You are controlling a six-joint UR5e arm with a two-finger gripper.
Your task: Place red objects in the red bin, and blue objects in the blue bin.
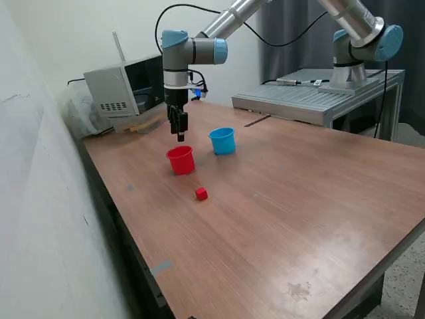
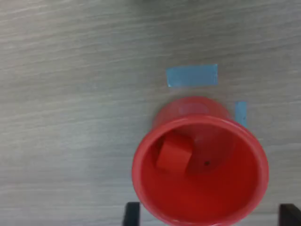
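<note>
A brown wood-grain surface (image 1: 299,199) stands against a pale wall (image 1: 40,166), with a grey metal bench (image 1: 312,100) at 1 o'clock before dark curtains (image 1: 292,40).

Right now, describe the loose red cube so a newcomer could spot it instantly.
Start at the wooden table and find the two cups near its far end: the red cup under the hand, the light-blue cup beside it. The red cube lies alone on bare wood nearer the camera than the red cup. Unlike the other red cube, it's outside the cup.
</note>
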